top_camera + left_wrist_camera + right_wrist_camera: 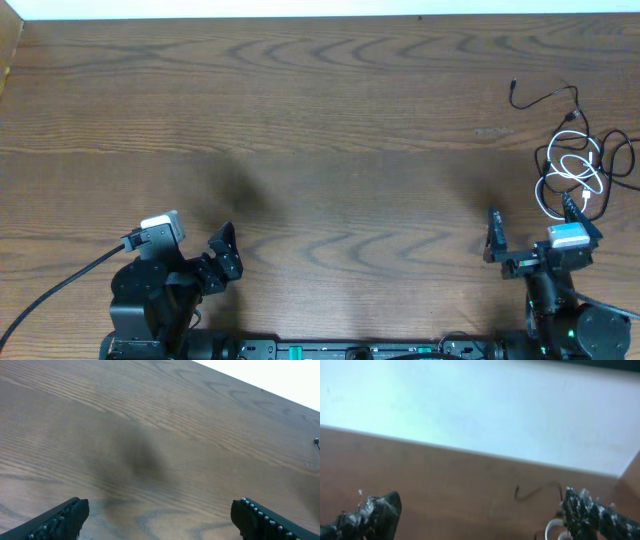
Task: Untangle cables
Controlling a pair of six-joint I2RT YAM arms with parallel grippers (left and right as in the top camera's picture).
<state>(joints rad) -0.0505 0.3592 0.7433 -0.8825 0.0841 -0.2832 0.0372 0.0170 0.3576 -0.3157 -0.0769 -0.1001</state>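
The cables lie tangled at the table's far right. The white cable [578, 172] is coiled in small loops, and the black cable [548, 98] loops around it and trails a plug end toward the back. My right gripper [533, 222] stands open just in front of the tangle, with its right finger next to the white loops. In the right wrist view the black cable [535, 491] curls ahead and a white loop [551, 530] shows beside the right finger; the right gripper [480, 512] holds nothing. My left gripper [160, 516] is open over bare wood, far left of the cables [200, 242].
The wooden table [320, 130] ends at a pale back edge. A thick black wire [60, 285] runs from the left arm off the front-left corner. A black cable tip [317, 443] peeks in at the right edge of the left wrist view.
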